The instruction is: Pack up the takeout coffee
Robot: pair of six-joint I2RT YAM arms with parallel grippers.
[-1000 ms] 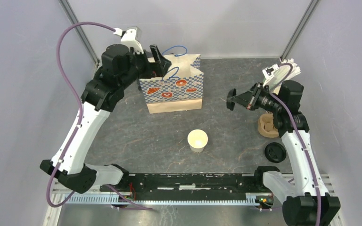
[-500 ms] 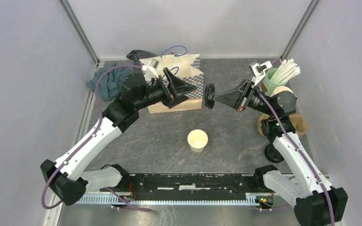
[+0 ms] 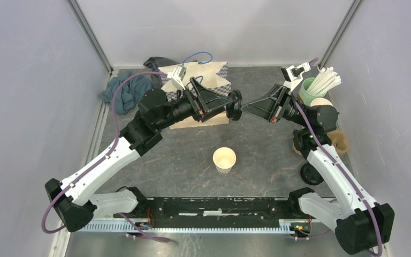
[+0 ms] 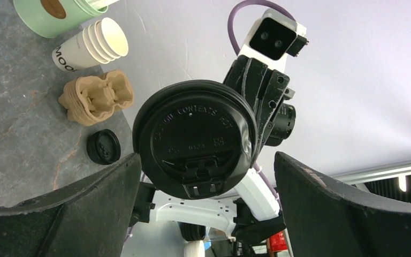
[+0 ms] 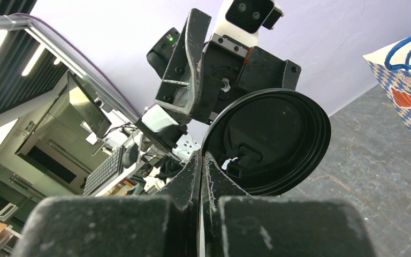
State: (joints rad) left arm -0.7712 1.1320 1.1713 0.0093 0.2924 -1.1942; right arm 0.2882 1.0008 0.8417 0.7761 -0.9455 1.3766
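Above the table, at about 12 o'clock from the cup, a black lid is held on edge in the air between the two grippers. The lid is pinched at its rim by the right gripper, whose fingers are pressed tight together in the right wrist view. The left gripper is spread to its full width, and the lid is framed between its two fingers in the left wrist view. Whether either finger touches the rim cannot be told.

The cup is seen standing upright and uncovered near the middle of the table, well apart from both grippers. A checked paper bag with blue handles is placed at 11 o'clock from it, partly hidden behind the left arm. At 2 o'clock a green cup of straws is found. A stack of paper cups and a cardboard cup carrier are seen beside it. A second black lid is laid flat at 4 o'clock, near the right arm.
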